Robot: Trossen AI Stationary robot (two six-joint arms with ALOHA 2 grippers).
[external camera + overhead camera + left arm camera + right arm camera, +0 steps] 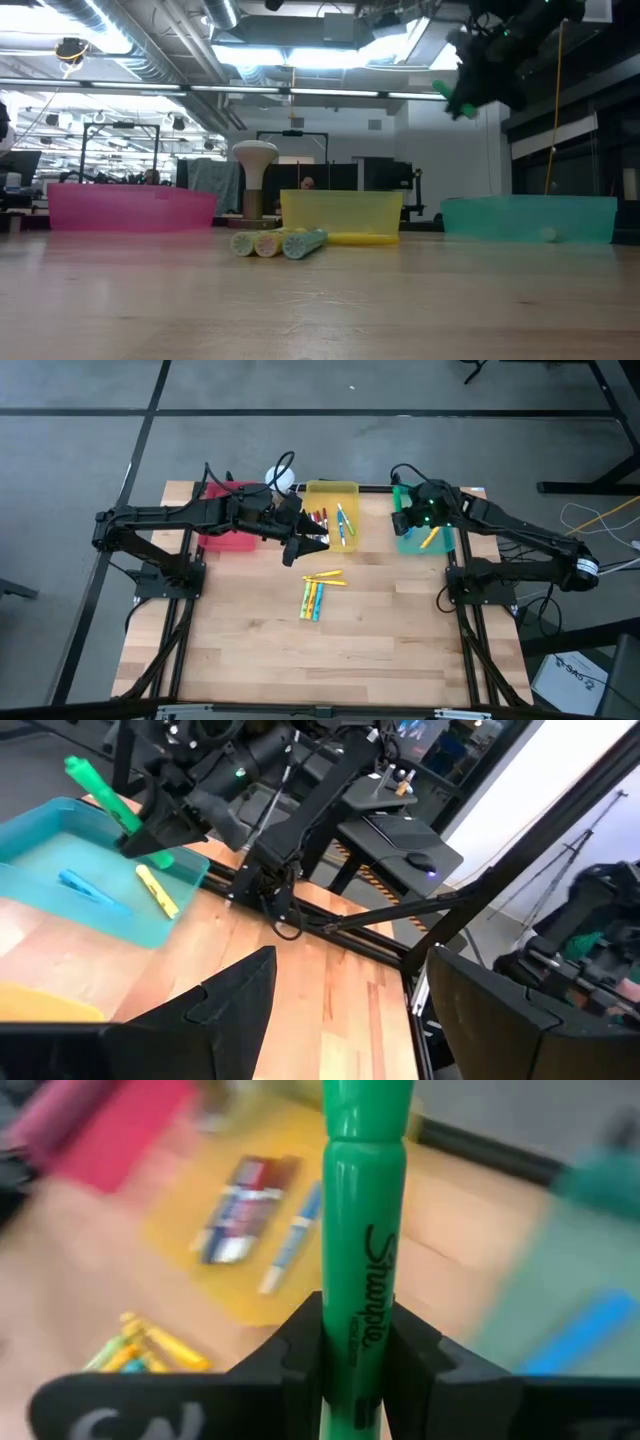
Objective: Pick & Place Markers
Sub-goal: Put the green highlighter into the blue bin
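Observation:
My right gripper (405, 520) hangs over the teal tray (425, 540) at the back right, shut on a green marker (365, 1210). From the left wrist view I see that marker (105, 795) slanting above the tray (60, 845), where a blue marker (90, 890) and a yellow marker (157, 890) lie flat. My left gripper (310, 545) stands open above the near edge of the yellow tray (332, 495), which holds several markers (330, 520). Several more markers (318, 595) lie side by side on the wood mid-table. My right gripper pinches the green marker's barrel (362, 1330) between its two fingers (295, 1350), on the printed part. The longer end of the marker sticks out past the fingertips. It is lifted clear above the teal tray and tilted, its far end (78, 768) higher.
A red tray (228, 535) sits at the back left, under the left arm. A white-topped hourglass-like object (282, 478) stands behind the trays. The near half of the wooden table (320, 660) is bare wood.

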